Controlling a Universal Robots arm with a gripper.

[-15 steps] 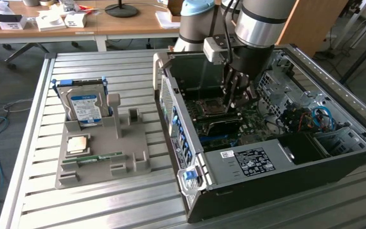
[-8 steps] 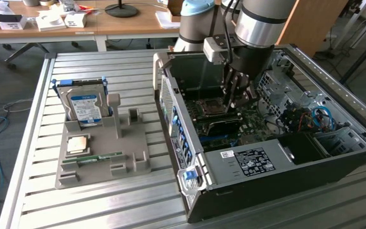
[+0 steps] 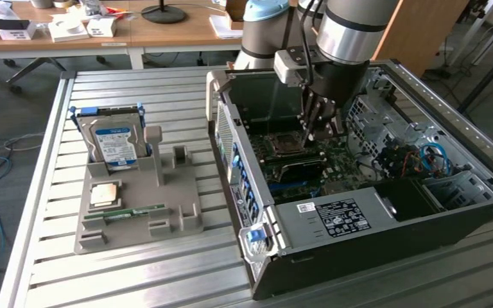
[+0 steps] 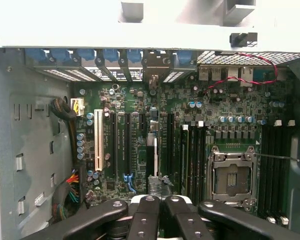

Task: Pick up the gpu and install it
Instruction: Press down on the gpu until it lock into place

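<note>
Robotics lab: open computer case (image 3: 384,256) on slatted metal bench (image 3: 144,276).

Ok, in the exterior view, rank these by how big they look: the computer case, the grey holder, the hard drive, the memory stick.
1. computer case
2. grey holder
3. hard drive
4. memory stick
The differences are plain; nearness to the camera does not put any place in doubt.
</note>
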